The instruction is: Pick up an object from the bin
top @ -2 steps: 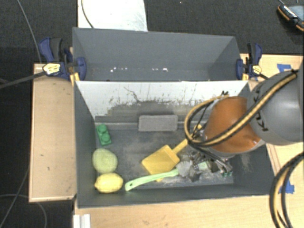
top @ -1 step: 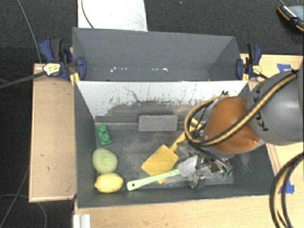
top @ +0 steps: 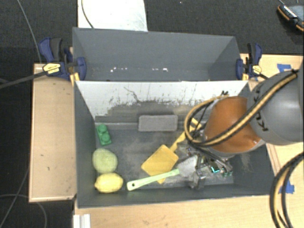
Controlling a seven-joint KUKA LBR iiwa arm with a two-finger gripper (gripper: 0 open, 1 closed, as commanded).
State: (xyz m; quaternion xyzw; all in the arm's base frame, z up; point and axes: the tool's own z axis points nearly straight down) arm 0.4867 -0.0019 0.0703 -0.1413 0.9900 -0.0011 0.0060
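Pale-green plastic utensil with a long thin handle (top: 152, 179) lies at 6 o'clock on the grey metal bin's (top: 128, 146) floor, one end reaching the hand (top: 199, 170) at 4 o'clock. It looks light, stiff and slick, so I'd take it mid-handle. Whether the hand is apart or together, I cannot tell.

pale green utensil (top: 152, 178): right end hidden under arm (top: 280, 113) | yellow spatula (top: 160, 161): handle tip behind arm | arm: cut off at right edge

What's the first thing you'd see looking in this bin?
The robot's round orange cover looms over the right side of the grey metal bin, with the gripper low near the front wall. Just left of it lies a flat yellow spatula, and a yellow lemon-shaped toy sits in the front left corner.
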